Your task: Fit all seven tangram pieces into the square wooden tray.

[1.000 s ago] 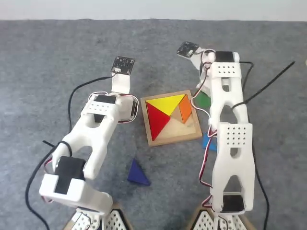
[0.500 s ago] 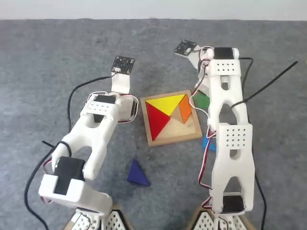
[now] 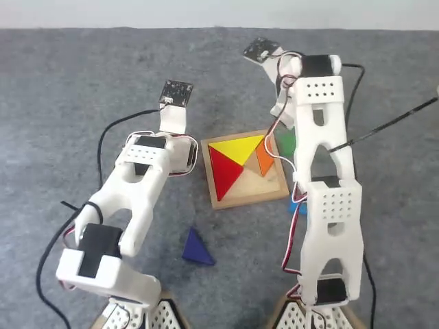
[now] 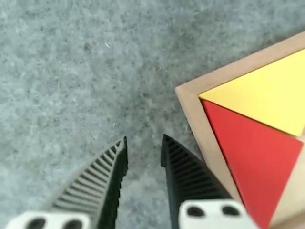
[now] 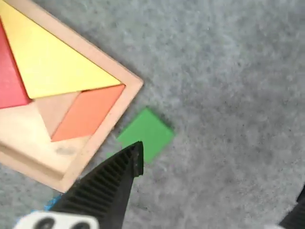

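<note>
Pulled farther past the wooden tray [image 3: 208,175], the right gripper [image 5: 217,171] gapes wide and empty, one fingertip just beside the green square [image 5: 147,131] lying outside the tray's corner; left gripper [image 4: 144,140] slightly parted.

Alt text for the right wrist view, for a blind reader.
A green square piece lies on grey fabric just outside a corner of the wooden tray, which holds yellow, red and orange pieces. The open right gripper hangs over it.

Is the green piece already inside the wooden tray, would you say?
No, the green piece lies on the grey mat beside the tray rim.
</note>
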